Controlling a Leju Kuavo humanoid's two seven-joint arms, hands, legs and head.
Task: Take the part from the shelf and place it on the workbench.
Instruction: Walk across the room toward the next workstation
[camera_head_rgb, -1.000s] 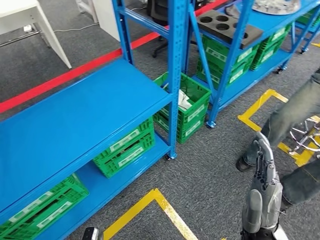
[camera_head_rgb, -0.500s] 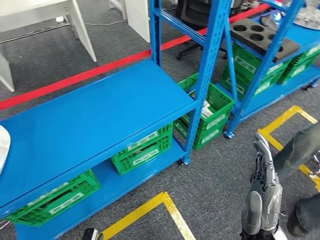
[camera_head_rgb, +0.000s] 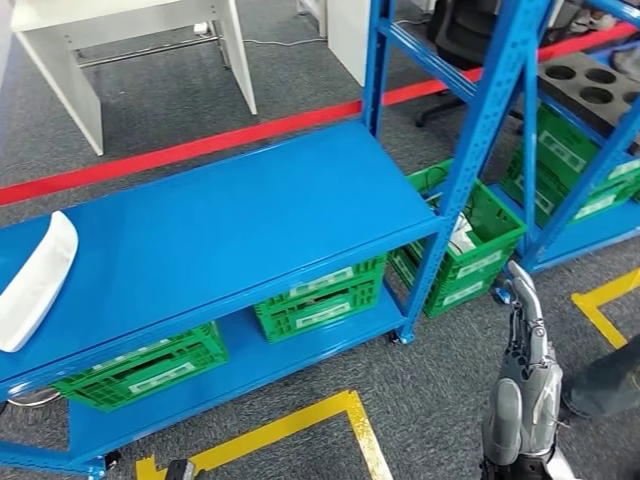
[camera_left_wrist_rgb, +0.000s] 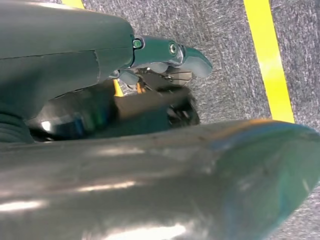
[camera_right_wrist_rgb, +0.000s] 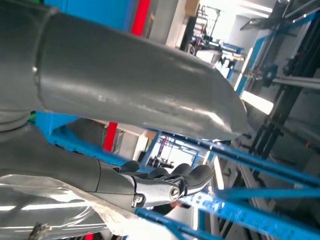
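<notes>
A white, curved, elongated plastic part (camera_head_rgb: 34, 282) lies on the far left of the blue metal shelf (camera_head_rgb: 226, 225), its near end cut off by the picture edge. Green slotted plastic crates (camera_head_rgb: 321, 300) sit on the lower shelf board, half hidden under the upper one. In the left wrist view the left hand (camera_left_wrist_rgb: 162, 75) hangs over grey carpet (camera_left_wrist_rgb: 234, 55) with yellow tape; whether its fingers are spread or curled cannot be told. At lower right the right hand (camera_head_rgb: 528, 375) holds nothing, fingers straight and close together. A person's trouser leg (camera_head_rgb: 604, 385) is cut off at the right edge
</notes>
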